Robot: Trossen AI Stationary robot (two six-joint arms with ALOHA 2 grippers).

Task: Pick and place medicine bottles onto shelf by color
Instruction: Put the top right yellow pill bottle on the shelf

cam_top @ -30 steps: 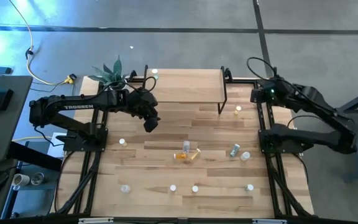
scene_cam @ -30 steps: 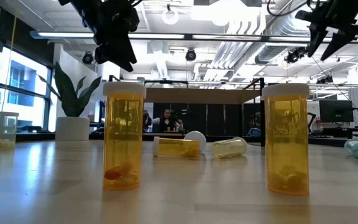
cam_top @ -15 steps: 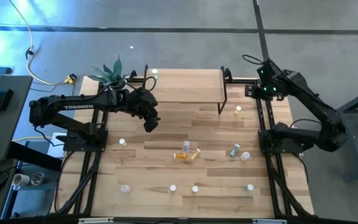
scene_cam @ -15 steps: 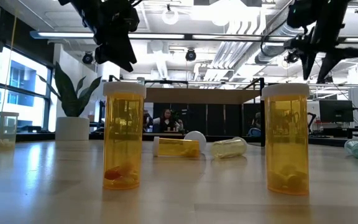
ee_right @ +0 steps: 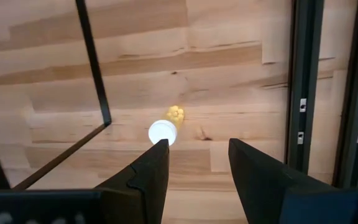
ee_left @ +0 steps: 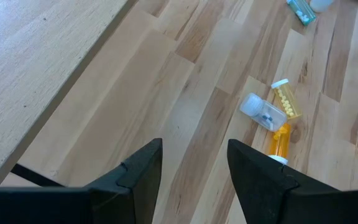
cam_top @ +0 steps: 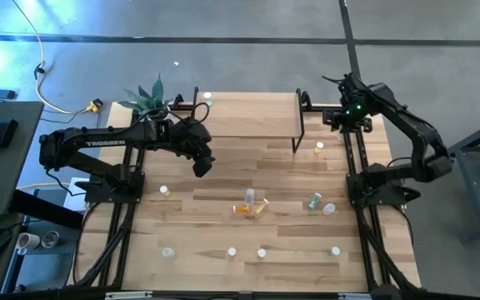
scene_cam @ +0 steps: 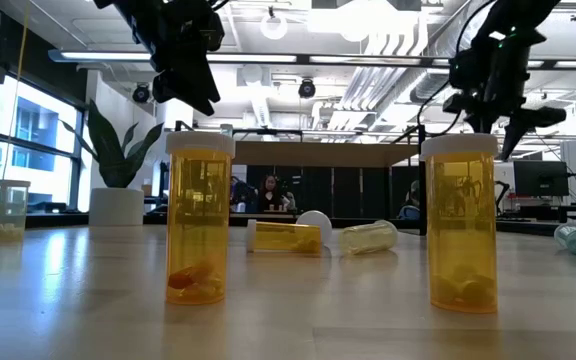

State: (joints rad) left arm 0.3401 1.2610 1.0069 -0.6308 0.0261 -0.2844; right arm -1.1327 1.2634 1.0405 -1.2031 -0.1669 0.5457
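My left gripper (cam_top: 200, 165) hangs open and empty above the table, just in front of the shelf's left half; its wrist view (ee_left: 194, 158) looks down on the shelf top (ee_left: 36, 56) and lying bottles (ee_left: 272, 112). My right gripper (cam_top: 340, 117) is open and empty, high beside the shelf's (cam_top: 252, 115) right end. Its wrist view (ee_right: 194, 155) shows an upright yellow bottle with a white cap (ee_right: 165, 129) on the table by a black shelf leg (ee_right: 95, 68). Several bottles stand or lie on the table, such as two orange ones (scene_cam: 199, 215) (scene_cam: 458, 225).
A potted plant (cam_top: 147, 98) stands at the table's far left corner. A small bottle (cam_top: 207, 100) is at the shelf's far left corner. Lying bottles cluster mid-table (cam_top: 252, 205) and to their right (cam_top: 319, 202); upright ones line the near side (cam_top: 247, 252). Black frame rails (ee_right: 303, 81) run along the right edge.
My right gripper has gone toward the table's left edge and down, from beyond the right rail to beside the shelf's right end, its arm folding up behind it. It has stayed open. My left arm and the bottles have kept still.
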